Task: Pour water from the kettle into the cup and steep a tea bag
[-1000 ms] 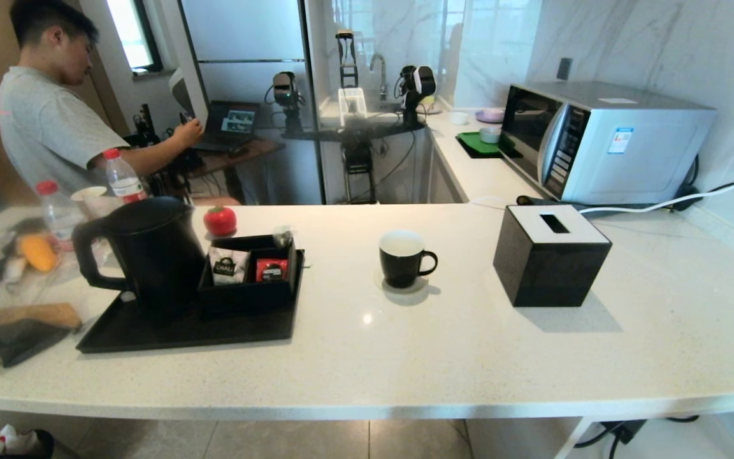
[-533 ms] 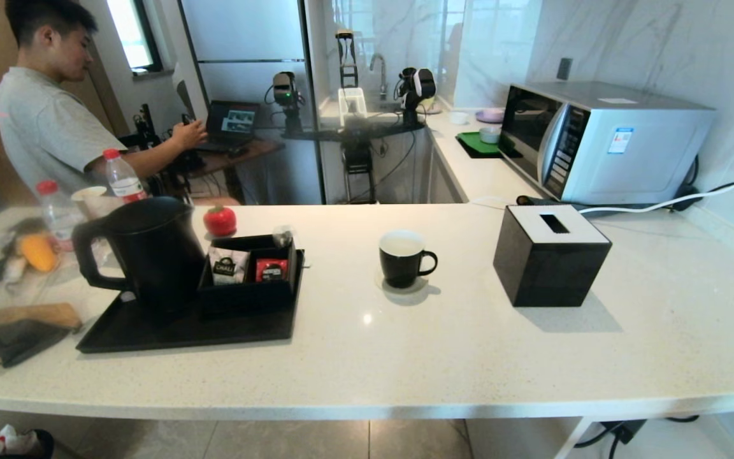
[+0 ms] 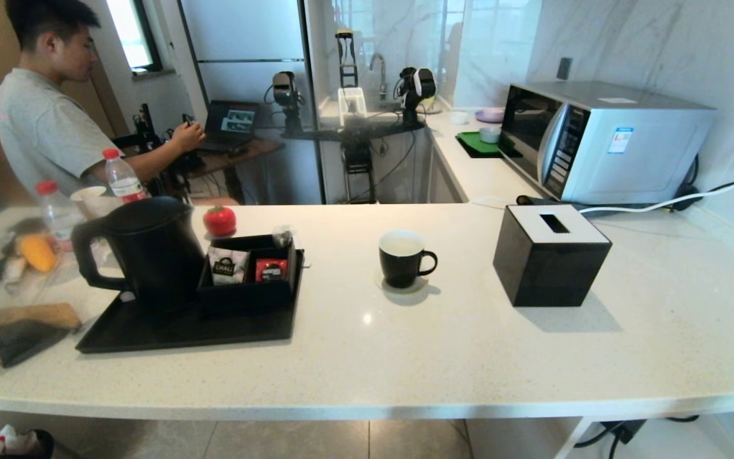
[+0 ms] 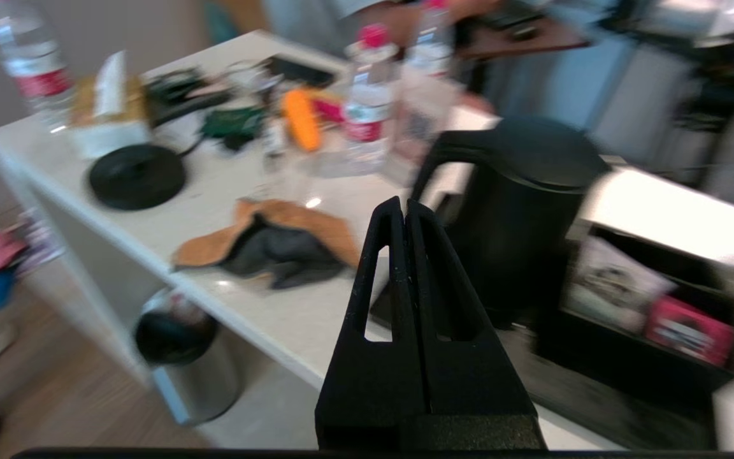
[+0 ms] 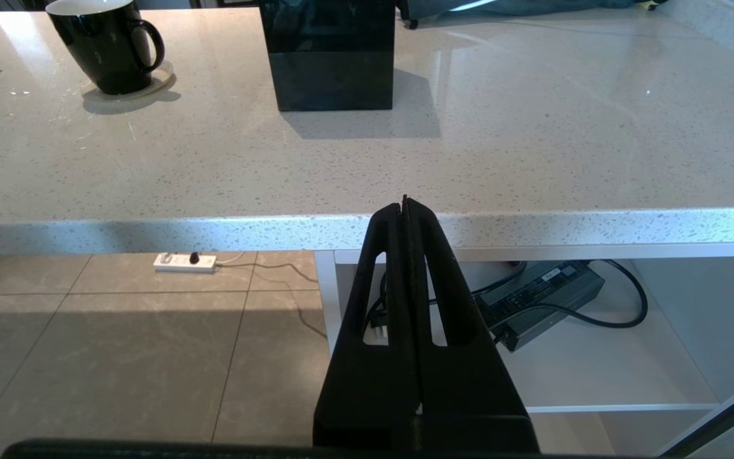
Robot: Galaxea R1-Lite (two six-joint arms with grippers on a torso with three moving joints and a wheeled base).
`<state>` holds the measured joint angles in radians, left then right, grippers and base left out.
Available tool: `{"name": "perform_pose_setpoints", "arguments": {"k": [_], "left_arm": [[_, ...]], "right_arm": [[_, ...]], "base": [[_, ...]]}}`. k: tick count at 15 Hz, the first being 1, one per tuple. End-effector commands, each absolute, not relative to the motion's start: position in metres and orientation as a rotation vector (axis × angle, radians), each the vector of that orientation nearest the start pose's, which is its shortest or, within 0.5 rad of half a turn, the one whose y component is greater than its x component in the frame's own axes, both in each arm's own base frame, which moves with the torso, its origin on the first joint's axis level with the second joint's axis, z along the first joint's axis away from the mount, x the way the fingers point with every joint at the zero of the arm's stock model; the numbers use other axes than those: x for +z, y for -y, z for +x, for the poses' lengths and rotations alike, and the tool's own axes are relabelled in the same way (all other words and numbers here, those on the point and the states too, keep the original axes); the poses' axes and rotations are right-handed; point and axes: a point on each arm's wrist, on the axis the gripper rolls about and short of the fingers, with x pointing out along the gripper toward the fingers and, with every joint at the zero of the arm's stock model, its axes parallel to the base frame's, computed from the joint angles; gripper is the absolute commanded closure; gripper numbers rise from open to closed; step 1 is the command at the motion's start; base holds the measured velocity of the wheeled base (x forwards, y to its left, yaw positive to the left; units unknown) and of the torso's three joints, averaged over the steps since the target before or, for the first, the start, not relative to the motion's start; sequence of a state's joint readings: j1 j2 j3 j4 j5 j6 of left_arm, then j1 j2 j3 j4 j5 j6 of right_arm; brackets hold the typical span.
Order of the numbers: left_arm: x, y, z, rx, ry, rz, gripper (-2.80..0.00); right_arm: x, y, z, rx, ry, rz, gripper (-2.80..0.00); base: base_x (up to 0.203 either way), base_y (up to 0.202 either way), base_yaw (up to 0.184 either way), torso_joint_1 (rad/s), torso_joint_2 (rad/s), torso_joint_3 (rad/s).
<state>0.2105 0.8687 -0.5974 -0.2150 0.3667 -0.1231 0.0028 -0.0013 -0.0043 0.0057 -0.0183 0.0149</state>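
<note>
From my left wrist view, the kettle [image 4: 520, 210] sits right of centre on its tray, handle facing my clenched, empty left pincer [image 4: 403, 207]; the right pincer [image 5: 404, 204], clenched too, points level in front of the counter's near edge.

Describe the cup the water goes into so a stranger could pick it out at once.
On the pale stone counter, look between the black tray on the left and the black tissue box on the right. The cup stands alone there on a round coaster. It is a small black mug, white inside, its ear handle facing the box, far smaller than the kettle.
</note>
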Motion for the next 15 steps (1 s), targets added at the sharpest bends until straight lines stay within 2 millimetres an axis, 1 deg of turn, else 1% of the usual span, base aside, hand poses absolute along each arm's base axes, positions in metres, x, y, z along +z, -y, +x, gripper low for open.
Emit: {"name": "perform_pose_setpoints", "arguments": {"k": [1, 3, 5, 7, 8, 10, 11, 13, 14, 15], "left_arm": [[0.231, -0.056, 0.136, 0.699, -0.159, -0.110, 0.00], [0.219, -0.079, 0.159, 0.748, -0.207, -0.097, 0.00], [0.204, -0.102, 0.181, 0.752, -0.229, -0.076, 0.00], [0.182, -0.123, 0.199, 0.747, -0.234, -0.041, 0.00], [0.171, -0.130, 0.206, 0.738, -0.225, -0.026, 0.00], [0.145, -0.139, 0.217, 0.710, -0.202, -0.002, 0.00], [0.133, -0.139, 0.219, 0.694, -0.199, 0.015, 0.00], [0.114, -0.134, 0.216, 0.655, -0.207, 0.036, 0.00], [0.106, -0.130, 0.214, 0.644, -0.224, 0.038, -2.80], [0.098, -0.128, 0.212, 0.637, -0.235, 0.039, -2.80]], "right_arm": [[0.076, 0.000, -0.023, -0.015, -0.002, 0.015, 0.00], [0.076, 0.000, -0.023, -0.015, -0.003, 0.015, 0.00], [0.076, 0.000, -0.023, -0.015, -0.001, 0.015, 0.00], [0.076, 0.000, -0.023, -0.015, -0.001, 0.015, 0.00], [0.076, 0.000, -0.023, -0.015, -0.001, 0.015, 0.00], [0.076, 0.000, -0.023, -0.015, -0.001, 0.015, 0.00], [0.076, 0.000, -0.023, -0.015, -0.001, 0.015, 0.00], [0.076, 0.000, -0.023, -0.015, -0.001, 0.015, 0.00], [0.076, 0.000, -0.023, -0.015, -0.001, 0.015, 0.00], [0.076, 0.000, -0.023, -0.015, -0.002, 0.015, 0.00]], "base": [[0.000, 0.000, 0.000, 0.000, 0.00, 0.000], [0.000, 0.000, 0.000, 0.000, 0.00, 0.000], [0.000, 0.000, 0.000, 0.000, 0.00, 0.000], [0.000, 0.000, 0.000, 0.000, 0.00, 0.000], [0.000, 0.000, 0.000, 0.000, 0.00, 0.000], [0.000, 0.000, 0.000, 0.000, 0.00, 0.000], [0.000, 0.000, 0.000, 0.000, 0.00, 0.000], [0.000, 0.000, 0.000, 0.000, 0.00, 0.000], [0.000, 0.000, 0.000, 0.000, 0.00, 0.000], [0.000, 0.000, 0.000, 0.000, 0.00, 0.000]]}}
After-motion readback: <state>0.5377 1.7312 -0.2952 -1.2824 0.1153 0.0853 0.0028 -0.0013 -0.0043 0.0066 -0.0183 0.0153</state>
